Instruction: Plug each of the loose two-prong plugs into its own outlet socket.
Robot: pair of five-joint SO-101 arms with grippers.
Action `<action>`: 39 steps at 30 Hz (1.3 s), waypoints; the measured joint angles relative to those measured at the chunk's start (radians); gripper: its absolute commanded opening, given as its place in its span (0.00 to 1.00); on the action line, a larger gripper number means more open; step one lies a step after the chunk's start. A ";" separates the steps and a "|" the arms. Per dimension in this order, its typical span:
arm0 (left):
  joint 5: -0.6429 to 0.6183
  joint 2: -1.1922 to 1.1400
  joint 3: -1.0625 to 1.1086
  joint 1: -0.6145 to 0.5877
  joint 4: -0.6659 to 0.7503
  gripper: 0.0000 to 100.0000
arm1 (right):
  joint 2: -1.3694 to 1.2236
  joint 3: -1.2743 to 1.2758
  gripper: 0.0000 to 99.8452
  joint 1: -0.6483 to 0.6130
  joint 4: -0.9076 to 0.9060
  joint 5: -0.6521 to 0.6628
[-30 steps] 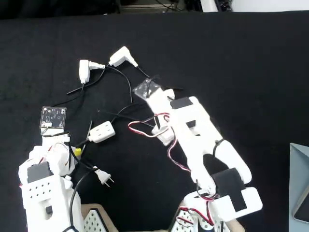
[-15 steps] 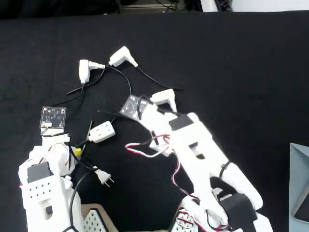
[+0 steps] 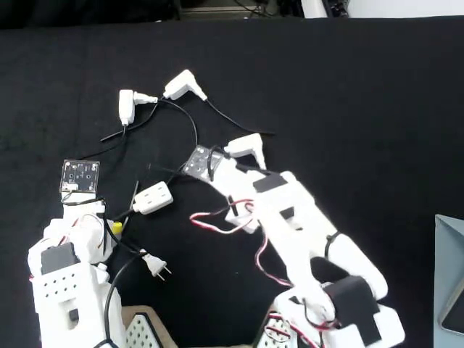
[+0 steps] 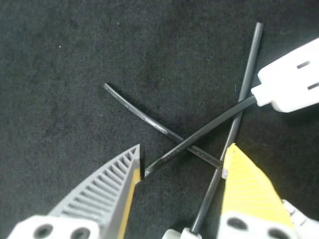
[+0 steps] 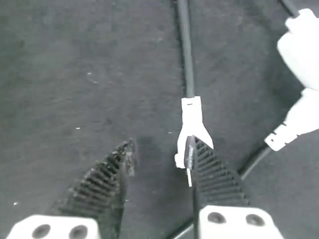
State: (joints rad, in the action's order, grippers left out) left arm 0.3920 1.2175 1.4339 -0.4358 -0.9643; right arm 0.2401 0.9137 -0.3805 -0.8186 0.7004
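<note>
While the left claw [image 4: 184,149] gapes above cords [image 4: 149,121], the outstretched right claw [image 5: 160,144] stands partly open.

Left hand [image 4: 184,149] gapes wide and right hand [image 5: 160,144] is partly open.

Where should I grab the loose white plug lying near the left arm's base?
Grip the plug by its white body, behind the prongs, from above. It lies flat on the table with both prongs sticking out at one end, so pinching the body's sides leaves the prongs free for a socket.
</note>
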 measured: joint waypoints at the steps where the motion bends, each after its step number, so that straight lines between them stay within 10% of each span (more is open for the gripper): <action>1: 0.000 0.000 0.000 0.000 0.000 0.26 | -0.006 -0.006 0.17 0.003 0.000 0.000; 30: 0.000 0.000 0.000 0.000 0.000 0.26 | -0.057 -0.040 0.16 0.081 0.011 0.052; 39: 0.000 0.000 0.000 0.000 0.000 0.26 | -0.150 -0.063 0.01 0.097 0.117 0.055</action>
State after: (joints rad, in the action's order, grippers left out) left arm 0.3920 1.2175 1.4339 -0.4358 -0.9643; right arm 0.0898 0.8508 -0.2839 -0.7020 0.7557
